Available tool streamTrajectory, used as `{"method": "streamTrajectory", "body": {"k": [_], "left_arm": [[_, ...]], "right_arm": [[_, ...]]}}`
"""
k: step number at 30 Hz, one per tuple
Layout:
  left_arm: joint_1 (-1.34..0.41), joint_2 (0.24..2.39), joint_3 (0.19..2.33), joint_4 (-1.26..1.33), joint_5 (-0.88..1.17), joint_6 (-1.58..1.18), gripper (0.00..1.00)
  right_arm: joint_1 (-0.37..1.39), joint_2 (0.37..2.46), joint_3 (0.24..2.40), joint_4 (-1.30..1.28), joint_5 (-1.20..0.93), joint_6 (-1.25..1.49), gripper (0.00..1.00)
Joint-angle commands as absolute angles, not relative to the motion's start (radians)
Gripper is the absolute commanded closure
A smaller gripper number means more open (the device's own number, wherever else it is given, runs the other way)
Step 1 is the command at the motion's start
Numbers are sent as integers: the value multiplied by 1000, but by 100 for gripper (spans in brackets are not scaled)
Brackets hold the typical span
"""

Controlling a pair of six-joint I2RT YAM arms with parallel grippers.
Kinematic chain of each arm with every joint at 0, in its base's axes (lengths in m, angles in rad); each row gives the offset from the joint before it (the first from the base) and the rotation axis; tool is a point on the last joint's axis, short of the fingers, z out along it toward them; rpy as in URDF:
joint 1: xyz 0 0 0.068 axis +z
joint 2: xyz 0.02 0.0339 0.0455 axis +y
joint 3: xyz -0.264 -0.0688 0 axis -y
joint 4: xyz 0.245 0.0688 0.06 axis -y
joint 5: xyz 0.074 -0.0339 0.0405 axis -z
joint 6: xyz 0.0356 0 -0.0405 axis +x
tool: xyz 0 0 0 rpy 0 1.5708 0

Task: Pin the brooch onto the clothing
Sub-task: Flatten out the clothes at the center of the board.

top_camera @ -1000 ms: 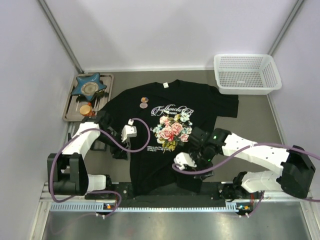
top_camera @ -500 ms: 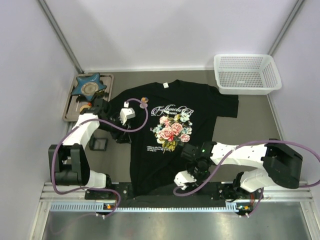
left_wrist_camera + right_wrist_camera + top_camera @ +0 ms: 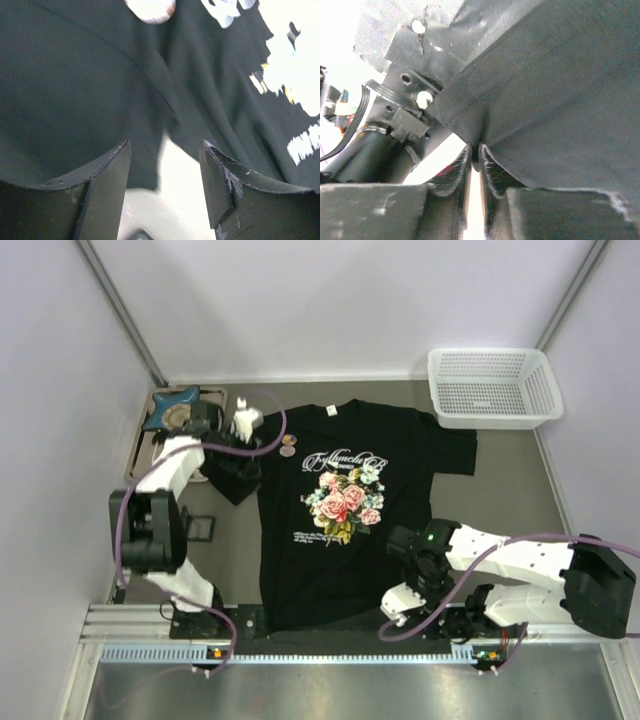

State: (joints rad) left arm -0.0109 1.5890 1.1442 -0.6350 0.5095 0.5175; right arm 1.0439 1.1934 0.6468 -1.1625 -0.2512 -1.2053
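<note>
The black T-shirt [image 3: 330,530] with the rose print lies flat in the middle of the table. The small pale pinkish brooch [image 3: 287,451] rests on its chest left of the lettering, and shows at the top edge of the left wrist view [image 3: 150,7]. My left gripper [image 3: 240,462] is open and empty over the shirt's left sleeve [image 3: 75,75], the brooch a little ahead of its fingers [image 3: 107,175]. My right gripper [image 3: 408,580] is shut on the shirt's bottom hem [image 3: 470,105] near the table's front edge.
A tray [image 3: 140,455] at the far left holds a blue star-shaped dish [image 3: 175,410]. A small black square box [image 3: 198,528] sits left of the shirt. A white basket [image 3: 490,385] stands at the back right. A brownish disc [image 3: 289,438] lies just beyond the brooch.
My left gripper has swung away from me up to the left sleeve, near the brooch. My right gripper has pulled the shirt's hem toward the front edge, and the lower part now lies spread out.
</note>
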Motion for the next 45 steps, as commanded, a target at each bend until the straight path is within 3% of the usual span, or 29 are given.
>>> {"method": "streamTrajectory", "body": {"k": [1, 2, 4, 5, 11, 14, 18, 22, 33, 36, 41, 43, 45], "left_arm": [[-8, 1777, 1392, -446, 417, 281, 37], [-8, 1854, 1484, -455, 394, 267, 37], [-6, 1928, 1563, -456, 400, 258, 35], [-6, 1997, 1631, -451, 403, 253, 34], [-6, 2231, 1885, -443, 402, 232, 33], [-6, 2316, 1983, -434, 399, 216, 34], [-18, 2385, 2060, -402, 358, 212, 35], [-35, 2431, 2105, -348, 315, 215, 38], [-64, 2508, 2180, -463, 356, 348, 43], [-67, 2523, 2191, -503, 371, 382, 55], [-75, 2536, 2201, -565, 367, 433, 56], [-75, 2542, 2209, -568, 362, 442, 56], [-75, 2552, 2221, -578, 364, 452, 66]], "right_arm": [[996, 1207, 728, -1276, -218, -1232, 76], [942, 1201, 786, -1273, -225, -1220, 47], [835, 1207, 877, -1264, -291, -1183, 16], [727, 1245, 979, -1261, -313, -1169, 8], [433, 1521, 1441, -1166, -475, -979, 12], [364, 1759, 1701, -993, -433, -714, 24], [333, 2018, 2029, -841, -303, -442, 32], [328, 2314, 2338, -784, -164, -419, 41], [319, 2534, 2408, -532, -31, -500, 41], [319, 2575, 2408, -508, -25, -527, 41], [321, 2637, 2408, -486, -3, -617, 41], [321, 2655, 2408, -476, -5, -640, 48], [321, 2668, 2410, -462, -3, -650, 53]]}}
